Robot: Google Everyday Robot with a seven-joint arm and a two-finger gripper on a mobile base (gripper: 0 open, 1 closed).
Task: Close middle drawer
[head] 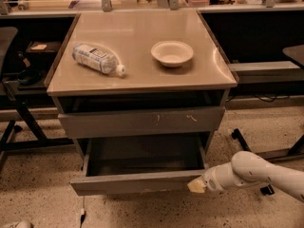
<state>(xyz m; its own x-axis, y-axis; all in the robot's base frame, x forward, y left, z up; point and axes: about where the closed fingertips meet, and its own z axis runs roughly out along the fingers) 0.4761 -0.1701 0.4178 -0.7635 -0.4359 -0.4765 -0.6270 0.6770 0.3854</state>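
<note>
The gripper [196, 186] touches the right end of the open middle drawer's [133, 182] front; whether it is clenched is unclear.

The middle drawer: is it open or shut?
Open. The middle drawer is pulled well out from the cabinet, and its bare grey inside shows. The gripper is at the right end of its front.

1. The tan tabletop [137, 32] carries two things, set apart from each other.
2. A plastic bottle [95, 57] lies on its side at 9 o'clock, its white cap pointing toward 4 o'clock.
3. A pale bowl [172, 52] stands upright at 3 o'clock, near the centre.
4. The gripper [197, 185] is off the top, low at 5 o'clock, at the right end of the open middle drawer [133, 182] front.
</note>
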